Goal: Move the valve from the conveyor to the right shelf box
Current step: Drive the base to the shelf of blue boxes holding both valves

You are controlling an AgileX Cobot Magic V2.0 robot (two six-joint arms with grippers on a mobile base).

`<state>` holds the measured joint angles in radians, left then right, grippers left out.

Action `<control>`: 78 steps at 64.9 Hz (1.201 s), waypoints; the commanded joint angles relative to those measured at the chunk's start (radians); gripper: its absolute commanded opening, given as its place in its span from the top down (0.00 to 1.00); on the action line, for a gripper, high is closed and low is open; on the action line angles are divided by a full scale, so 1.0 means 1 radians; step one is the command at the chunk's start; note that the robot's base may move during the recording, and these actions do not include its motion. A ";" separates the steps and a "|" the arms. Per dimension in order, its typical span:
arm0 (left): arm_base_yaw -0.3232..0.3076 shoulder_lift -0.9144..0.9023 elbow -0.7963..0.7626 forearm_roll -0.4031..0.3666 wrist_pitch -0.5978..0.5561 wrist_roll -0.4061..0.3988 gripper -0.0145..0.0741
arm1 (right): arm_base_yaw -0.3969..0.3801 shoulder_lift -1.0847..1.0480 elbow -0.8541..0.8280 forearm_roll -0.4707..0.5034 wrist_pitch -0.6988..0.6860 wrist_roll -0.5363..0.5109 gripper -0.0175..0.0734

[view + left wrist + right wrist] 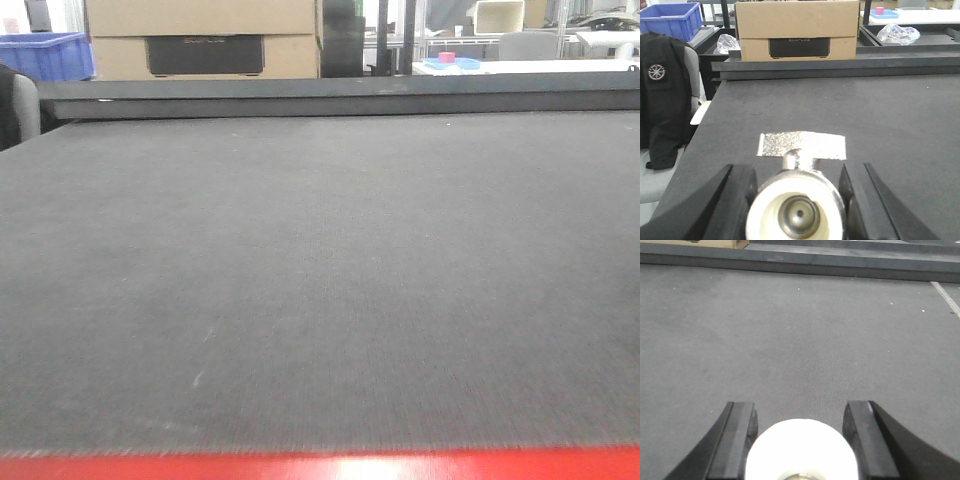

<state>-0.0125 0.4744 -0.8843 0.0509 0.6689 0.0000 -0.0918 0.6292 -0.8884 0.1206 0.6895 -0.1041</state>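
Left gripper (pixel 799 172) fingers flank the valve (pixel 796 215) at 6 o'clock in your left wrist view, over the conveyor (pixel 890 125); can't tell if it's clamped. Right gripper (pixel 800 407): white disc (pixel 801 450) between fingers, grip also unclear.

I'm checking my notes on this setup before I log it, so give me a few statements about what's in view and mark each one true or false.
1. A valve sits between the left gripper's fingers. True.
2. The cardboard box stands in the middle of the conveyor. False: it stands beyond the belt's far rail.
3. A black jacket hangs over a grey chair beside the conveyor. True.
4. In the front view the blue crate is to the right of the cardboard box. False: it is to the left of it.
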 commanded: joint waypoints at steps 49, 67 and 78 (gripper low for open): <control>0.000 -0.016 -0.004 -0.002 -0.060 0.000 0.96 | -0.004 -0.010 -0.009 -0.005 -0.069 -0.003 0.99; 0.000 -0.023 -0.004 -0.002 -0.060 0.000 0.96 | -0.004 -0.010 -0.009 -0.005 -0.069 -0.003 0.99; 0.000 -0.023 -0.004 -0.002 -0.060 0.000 0.96 | -0.004 -0.010 -0.009 -0.005 -0.069 -0.003 0.99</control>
<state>-0.0125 0.4546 -0.8843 0.0509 0.6689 0.0000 -0.0918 0.6251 -0.8884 0.1206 0.6895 -0.1041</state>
